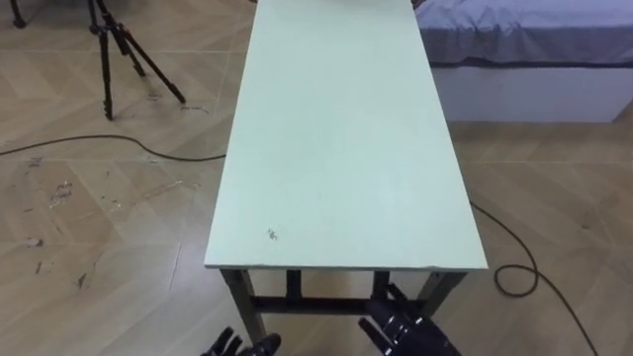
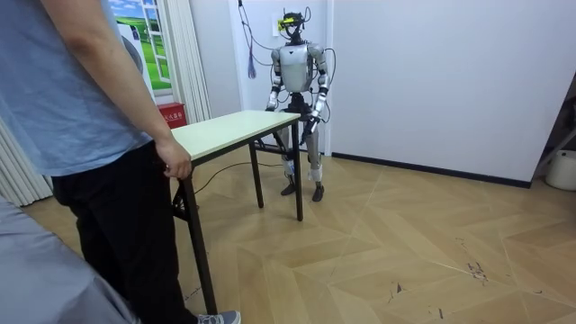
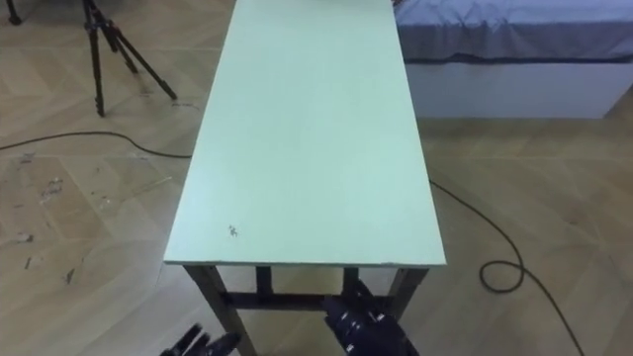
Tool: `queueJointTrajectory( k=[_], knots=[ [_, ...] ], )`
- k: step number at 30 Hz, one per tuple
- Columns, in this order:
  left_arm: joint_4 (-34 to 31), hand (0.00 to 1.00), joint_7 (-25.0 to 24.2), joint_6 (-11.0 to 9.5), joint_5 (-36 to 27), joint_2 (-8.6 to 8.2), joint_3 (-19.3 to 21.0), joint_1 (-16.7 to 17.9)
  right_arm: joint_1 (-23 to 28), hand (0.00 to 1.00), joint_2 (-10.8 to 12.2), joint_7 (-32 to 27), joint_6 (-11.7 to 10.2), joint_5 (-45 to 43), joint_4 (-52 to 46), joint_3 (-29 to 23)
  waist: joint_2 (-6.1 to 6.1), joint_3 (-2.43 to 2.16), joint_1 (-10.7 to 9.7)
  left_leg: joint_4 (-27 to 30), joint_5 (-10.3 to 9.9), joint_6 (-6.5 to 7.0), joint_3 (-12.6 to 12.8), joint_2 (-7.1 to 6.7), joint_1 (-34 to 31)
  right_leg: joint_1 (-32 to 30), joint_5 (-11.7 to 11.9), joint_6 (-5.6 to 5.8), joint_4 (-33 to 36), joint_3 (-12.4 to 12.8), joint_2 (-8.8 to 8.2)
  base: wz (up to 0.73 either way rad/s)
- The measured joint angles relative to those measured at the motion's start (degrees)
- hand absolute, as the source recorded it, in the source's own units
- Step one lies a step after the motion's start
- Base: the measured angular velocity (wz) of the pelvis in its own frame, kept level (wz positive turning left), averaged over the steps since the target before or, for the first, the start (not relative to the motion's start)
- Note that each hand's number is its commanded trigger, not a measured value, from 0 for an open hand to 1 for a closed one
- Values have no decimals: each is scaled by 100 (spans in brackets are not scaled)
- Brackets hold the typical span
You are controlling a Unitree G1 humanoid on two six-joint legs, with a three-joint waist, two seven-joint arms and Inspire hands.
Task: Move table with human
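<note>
The person (image 2: 90, 117) holds the far end of the desk (image 1: 346, 148); your left hand (image 1: 237, 345) and right hand (image 1: 404, 332), fingers spread, have not yet gripped its near edge.

Nothing readable is showing in any view. A red object (image 2: 171, 115) standing beyond the table (image 1: 346, 148), near the room view's left edge, is sitting too far off for any print on it to be made out. The picture (image 2: 144, 40) hanging above it is showing a green landscape, and no lettering on it is coming through. On the table top, a small dark mark (image 1: 271, 234) is lying near the near left corner; it is looking like a scuff rather than a letter or a number.
</note>
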Motion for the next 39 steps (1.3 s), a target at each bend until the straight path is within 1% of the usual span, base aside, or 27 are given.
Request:
queueJointTrajectory(
  k=[1, 2, 5, 7, 10, 11, 13, 20, 23, 28, 32, 33, 34, 36, 38, 39],
  knots=[
    [-101, 0, 21, 73, -109, 5, -10, 20, 2, 0, 4, 33, -3, 13, -214, 10, 17, 10, -6, 0, -1, 1, 1, -2, 5, 1, 0, 0, -1, 11, 0, -8],
    [-136, 0, 22, 85, -167, 14, -27, 38, -4, 0, 7, 63, -11, 14, -302, 23, 23, 15, -21, -1, -2, 2, 10, -1, 5, -1, 0, 0, -1, 15, 0, -4],
    [-494, 0, 22, 90, -479, 37, -125, 37, -61, 0, 3, 206, -19, 12, -374, 49, 19, 17, -54, -1, -2, 3, 46, 0, 1, 5, 0, 0, 0, 32, -1, 4],
    [-711, 0, 25, 64, -610, 54, -181, -49, -83, 0, -5, 239, -14, 20, -363, 124, 29, 20, -43, -1, -4, 6, 59, 2, -7, 2, -1, 1, -1, 42, -1, 6],
    [-907, 0, 82, 66, -669, 86, -223, -146, -109, 0, -35, 307, -5, 28, -363, 273, 40, 16, -29, 2, -10, 17, 69, 8, -41, -36, -1, 0, 12, 46, 7, 0],
    [-976, 0, 84, 66, -669, 86, -225, -146, -117, 0, -38, 312, -5, 28, -363, 287, 43, 8, -28, 2, -10, 17, 69, 8, -65, -64, 0, -1, 21, 46, 7, 0],
    [-1239, 0, 84, 68, -676, 85, -228, -145, -159, 0, -85, 312, -3, 26, -363, 327, 47, 12, -21, 4, -8, 19, 73, 6, -79, -109, 3, -6, 83, 49, -4, -3],
    [-1328, 0, 125, 129, -757, 145, -234, -138, -286, 0, -203, 309, -3, 32, -529, 417, 37, 9, -14, 54, -8, 19, 78, 6, -65, -108, 2, -6, 83, 68, -8, -1],
    [-1334, 0, 127, 131, -784, 164, -232, -139, -284, 0, -204, 312, -2, 30, -536, 427, 35, 11, -17, 53, -8, 19, 79, 8, -64, -113, 3, -6, 95, 73, -10, 0],
    [-1403, 0, 239, 173, -788, 186, -231, -155, -287, 0, -206, 311, 0, 32, -536, 427, 5, 26, -18, 53, -8, 19, 81, 5, -67, -118, 3, -7, 95, 76, -17, 0],
    [-1411, 0, 251, 242, -797, 277, -216, -192, -290, 0, -208, 312, 11, 115, -536, 427, 0, 26, -17, 54, -8, 19, 92, 6, -76, -129, 5, -10, 97, 81, -13, 0],
    [-1411, 0, 267, 264, -799, 296, -208, -209, -291, 0, -208, 312, 60, 256, -536, 427, 1, 26, -16, 54, -8, 19, 93, 7, -75, -129, 6, -11, 97, 81, -11, 0],
    [-1411, 0, 304, 322, -799, 304, -169, -234, -290, 0, -210, 312, 105, 372, -536, 426, 2, 26, -14, 56, -8, 19, 93, 9, -71, -125, 6, -12, 98, 80, -11, 0],
    [-1411, 0, 330, 410, -799, 317, -121, -269, -289, 0, -215, 312, 128, 460, -536, 426, 6, 29, -14, 57, -8, 19, 93, 10, -68, -122, 7, -13, 98, 80, -11, 0],
    [-1411, 0, 347, 465, -799, 317, -100, -292, -289, 0, -219, 312, 140, 472, -536, 420, 9, 30, -14, 59, -8, 19, 93, 10, -65, -117, 7, -13, 98, 79, -12, 0],
    [-1411, 0, 373, 483, -803, 318, -99, -311, -291, 0, -221, 311, 184, 511, -538, 408, 12, 32, -12, 60, -8, 19, 93, 10, -64, -115, 7, -13, 96, 80, -12, 0]
  ],
)
